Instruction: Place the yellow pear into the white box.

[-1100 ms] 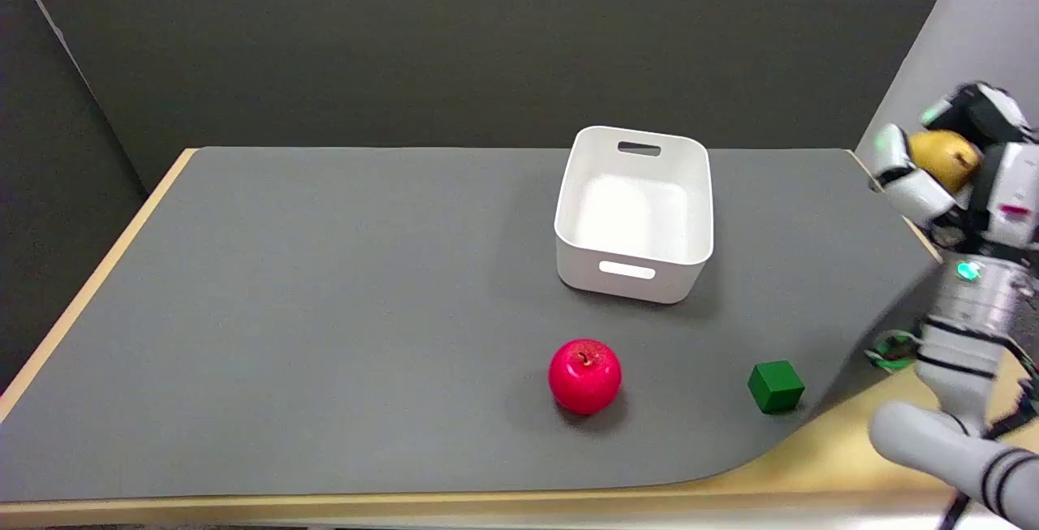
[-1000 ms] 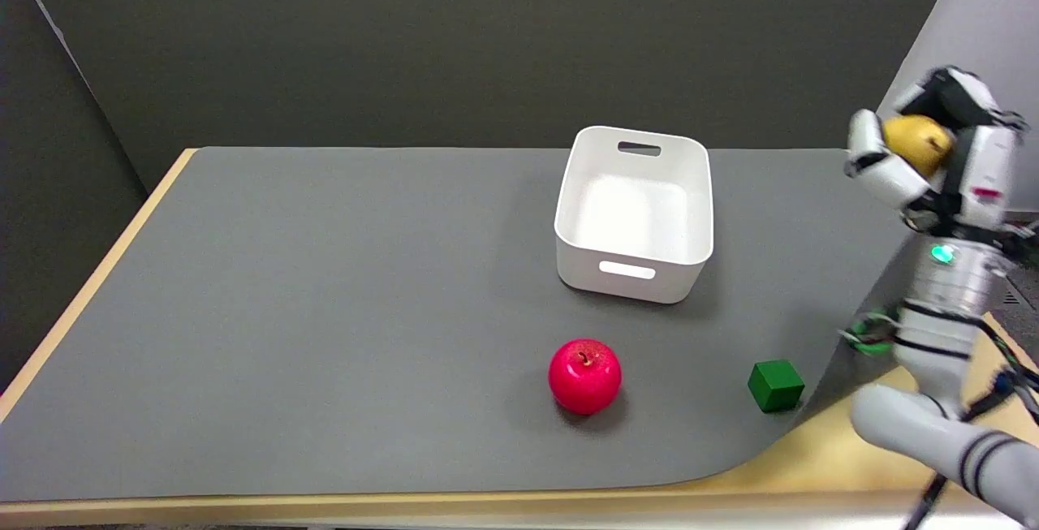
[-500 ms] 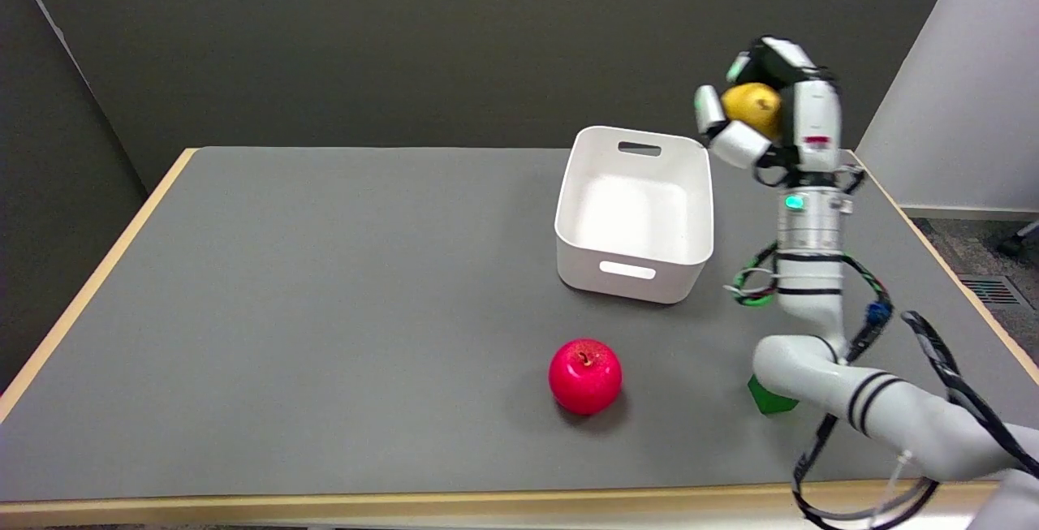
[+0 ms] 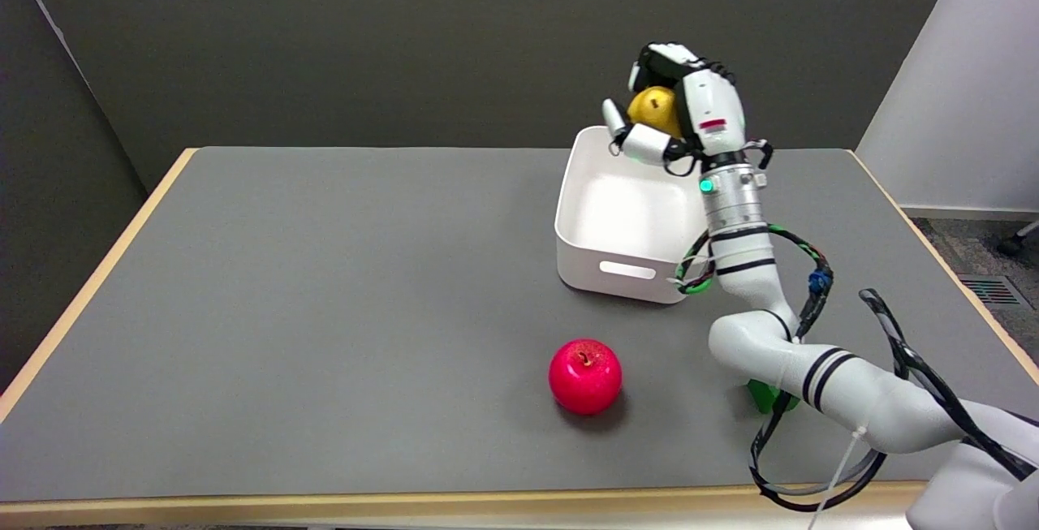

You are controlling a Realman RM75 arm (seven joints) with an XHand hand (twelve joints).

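Note:
My right hand (image 4: 678, 112) grips the yellow pear (image 4: 654, 109), its fingers wrapped around the fruit. Hand and pear hang in the air over the far right part of the white box (image 4: 597, 266). The box stands open-topped on the grey table, a slot handle in its near wall. Its far wall and right side are partly hidden by my hand and forearm.
A red apple (image 4: 584, 377) lies on the grey mat (image 4: 325, 311) in front of the box. A green cube (image 4: 763, 396) sits mostly hidden under my right forearm. The table's wooden edge (image 4: 89, 290) runs along the left and front.
My right arm has swung left from the table's right edge, carrying the pear from right of the box to above its far right part. The forearm now covers most of the green cube.

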